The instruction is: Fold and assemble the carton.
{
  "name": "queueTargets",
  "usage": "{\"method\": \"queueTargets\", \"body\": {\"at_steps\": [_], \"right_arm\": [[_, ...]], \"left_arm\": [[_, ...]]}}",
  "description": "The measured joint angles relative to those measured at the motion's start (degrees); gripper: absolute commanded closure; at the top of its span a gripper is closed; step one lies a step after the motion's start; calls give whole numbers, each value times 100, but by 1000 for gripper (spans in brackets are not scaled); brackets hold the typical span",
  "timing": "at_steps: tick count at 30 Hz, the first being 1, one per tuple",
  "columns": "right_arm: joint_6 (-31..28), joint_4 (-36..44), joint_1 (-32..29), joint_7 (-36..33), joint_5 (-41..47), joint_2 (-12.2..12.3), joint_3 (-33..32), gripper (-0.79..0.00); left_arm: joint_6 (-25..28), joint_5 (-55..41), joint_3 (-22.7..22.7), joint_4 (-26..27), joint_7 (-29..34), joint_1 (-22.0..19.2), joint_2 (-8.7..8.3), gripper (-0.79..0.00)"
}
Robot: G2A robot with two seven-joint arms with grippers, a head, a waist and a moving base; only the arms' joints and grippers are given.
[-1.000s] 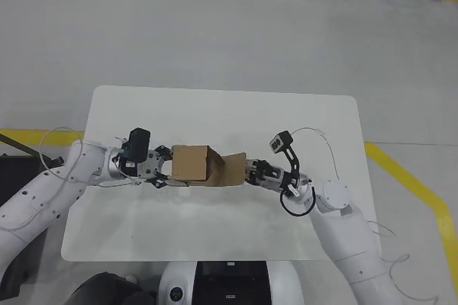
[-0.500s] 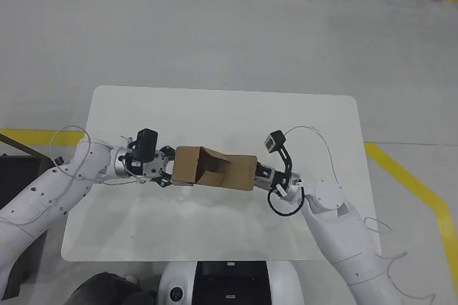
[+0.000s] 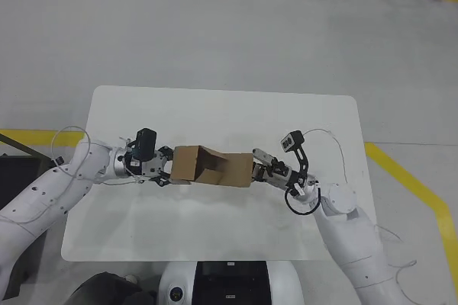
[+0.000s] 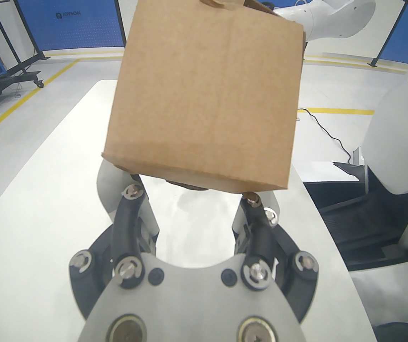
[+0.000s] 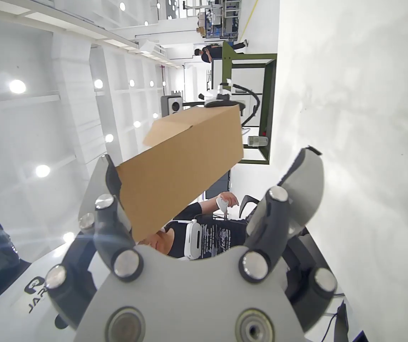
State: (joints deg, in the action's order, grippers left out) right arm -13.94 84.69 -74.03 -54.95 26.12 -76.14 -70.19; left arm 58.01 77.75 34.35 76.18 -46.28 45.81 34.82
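Top view: carton (image 3: 212, 166) between the arms, over the table (image 3: 214, 114).
Left end effector (image 4: 191, 193) gripping the carton, right end effector (image 5: 207, 160) released, fingers spread at the carton's right end.

The carton (image 3: 214, 166) has stayed stretched out as the right pincer (image 3: 259, 168) opened.

The carton (image 3: 214, 166) is matt brown cardboard. The table (image 3: 214, 114) is smooth, white, faintly glossy; the left gripper (image 4: 192, 193), at the carton's 9 o'clock, shows brushed metal.
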Motion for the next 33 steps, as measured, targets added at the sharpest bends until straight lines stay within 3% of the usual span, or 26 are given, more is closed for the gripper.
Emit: {"method": "queueTargets", "body": {"at_steps": [5,9,10,12,13,18,27,29,33], "right_arm": [[131,517,-228,-44,-258,83,-168,-785],[605,855,-249,56,-821,128,-57,-785],[716,889,-228,97,-942,132,-8,-696],[916,931,-169,197,-1157,135,99,-271],[976,946,-149,249,-1235,136,137,-203],[1272,1011,-76,428,-1576,145,346,-18],[1328,919,0,598,-1646,161,485,0],[1243,883,-2,628,-1568,166,462,0],[1104,844,-12,618,-1414,182,418,0]], "left_arm": [[0,225,-35,-236,0,-41,25,0],[0,289,-70,-392,0,-88,68,0],[-1,300,-79,-419,1,-103,75,0],[-1,327,-101,-460,2,-136,94,0],[-1,332,-113,-476,11,-147,102,0],[-1,297,-182,-514,109,-204,140,0],[-1,202,-270,-432,6,-278,145,0],[-1,143,-268,-396,-4,-276,135,-89],[-1,-78,-191,-310,-1,-230,94,-403]]}}
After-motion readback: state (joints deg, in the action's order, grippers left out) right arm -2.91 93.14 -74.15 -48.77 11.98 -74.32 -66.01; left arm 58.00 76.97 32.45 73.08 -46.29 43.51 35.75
